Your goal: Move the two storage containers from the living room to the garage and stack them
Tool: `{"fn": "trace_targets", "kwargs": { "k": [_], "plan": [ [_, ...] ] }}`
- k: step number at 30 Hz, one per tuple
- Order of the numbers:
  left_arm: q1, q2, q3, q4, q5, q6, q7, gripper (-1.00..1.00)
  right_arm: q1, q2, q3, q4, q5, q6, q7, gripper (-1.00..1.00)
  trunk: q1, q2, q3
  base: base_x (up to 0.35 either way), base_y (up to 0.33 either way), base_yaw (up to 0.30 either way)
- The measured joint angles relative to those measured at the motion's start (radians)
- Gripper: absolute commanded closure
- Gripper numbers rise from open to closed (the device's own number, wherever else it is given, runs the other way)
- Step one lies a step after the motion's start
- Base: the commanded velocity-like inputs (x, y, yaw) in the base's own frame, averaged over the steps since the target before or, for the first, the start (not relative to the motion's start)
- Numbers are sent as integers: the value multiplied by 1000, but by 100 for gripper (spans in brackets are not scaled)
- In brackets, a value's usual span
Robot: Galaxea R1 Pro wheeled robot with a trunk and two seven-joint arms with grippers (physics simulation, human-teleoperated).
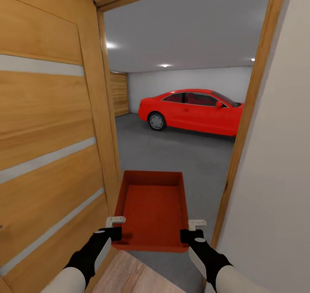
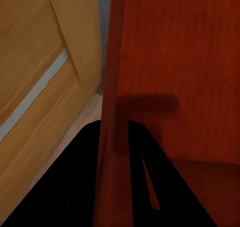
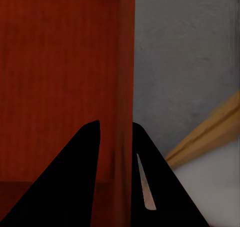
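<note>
One orange-red storage container hangs in front of me in the doorway, held level between both arms. My left gripper is shut on its left wall, one finger on each side. My right gripper is shut on its right wall in the same way. Beyond the door frame lies the garage, with its dark grey concrete floor and a red coupe. The container is empty.
An open wooden door stands close on my left, nearly touching the container's left side. The right door jamb and a cream wall stand close on the right. Light wood planks end at the threshold under the container.
</note>
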Motion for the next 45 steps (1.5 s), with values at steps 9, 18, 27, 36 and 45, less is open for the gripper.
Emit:
{"fn": "trace_targets", "kwargs": {
  "k": [9, 18, 27, 36, 45],
  "plan": [
    [0, 0, 1, 1, 0, 0, 0, 100, 0, 0, 0, 0, 1, 1, 0, 100, 0, 0, 0, 245, 213, -245],
    [0, 0, 0, 1, 0, 0, 0, 100, 0, 0, 0, 0, 0, 0, 0, 100, 0, 0, 0, 246, 215, -245],
    [0, 0, 0, 1, 0, 0, 0, 100, 0, 0, 0, 0, 0, 1, 0, 100, 0, 0, 0, 246, 215, -245],
    [0, 0, 0, -1, 0, 0, 0, 100, 0, 0, 0, 0, 0, -1, 0, 100, 0, 0, 0, 246, 215, -166],
    [0, 0, 1, 0, 0, 0, 0, 100, 0, 0, 0, 0, 1, 0, 0, 100, 0, 0, 0, 218, 186, -14]
  ]
}}
